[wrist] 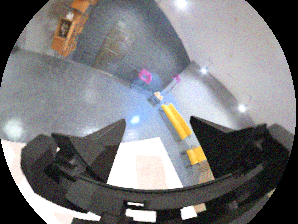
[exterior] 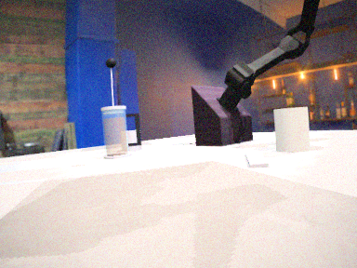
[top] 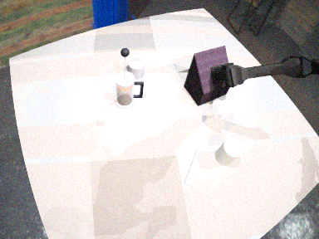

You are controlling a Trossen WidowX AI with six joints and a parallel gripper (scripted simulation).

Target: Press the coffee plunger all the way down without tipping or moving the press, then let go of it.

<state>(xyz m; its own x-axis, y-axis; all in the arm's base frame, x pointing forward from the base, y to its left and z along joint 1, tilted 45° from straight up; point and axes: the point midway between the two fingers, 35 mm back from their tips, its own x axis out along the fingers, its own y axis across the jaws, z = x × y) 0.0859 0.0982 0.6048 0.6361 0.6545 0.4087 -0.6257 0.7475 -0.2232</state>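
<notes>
Seen from high above the block, the top view looks steeply down on a dark purple block (top: 211, 68) (exterior: 209, 116), taking in most of the tabletop (top: 137, 187) (exterior: 186, 209) (wrist: 150, 167). The exterior view, closer to table height, faces across the surface toward the block and the blue column (top: 110, 14) (exterior: 90, 74) at frame left beyond it. Both share the block, the coffee press (top: 125, 89) (exterior: 114, 132) to its left in frame and the arm (top: 266, 71) (exterior: 274, 55) mounted on it. The round wrist view peers from close behind the gripper (top: 216, 76) (exterior: 225, 103) (wrist: 158, 119), past the tabletop into the room.
</notes>
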